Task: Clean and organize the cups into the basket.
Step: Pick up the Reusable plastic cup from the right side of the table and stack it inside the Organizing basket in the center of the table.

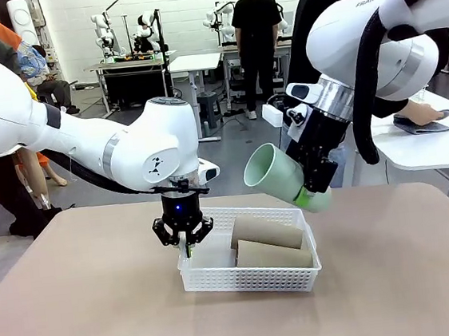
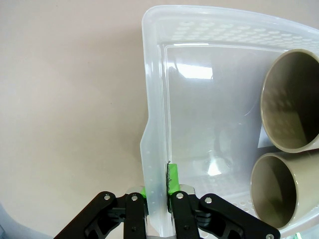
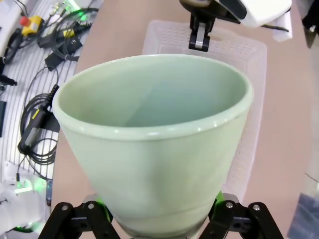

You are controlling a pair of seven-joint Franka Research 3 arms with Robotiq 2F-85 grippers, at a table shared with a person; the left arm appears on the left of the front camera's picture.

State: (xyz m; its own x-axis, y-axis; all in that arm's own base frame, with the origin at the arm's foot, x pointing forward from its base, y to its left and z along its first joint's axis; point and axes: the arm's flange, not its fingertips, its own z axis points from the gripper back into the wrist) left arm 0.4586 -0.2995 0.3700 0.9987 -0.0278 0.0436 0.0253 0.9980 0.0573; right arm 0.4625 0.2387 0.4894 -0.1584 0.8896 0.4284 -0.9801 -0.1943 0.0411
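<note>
Left gripper: fingers pinched on the left wall of the basket, which sits on the table. Brown cups lie side by side in its right half. Right gripper: clamped on the green cup, tilted in the air above the basket's right end.

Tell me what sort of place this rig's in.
Likely a robotics lab or workshop floor: white rectangular worktables stand behind, black coiled cables and a yellow box with a red button lie alongside, and a person in black stands among the worktables.
</note>
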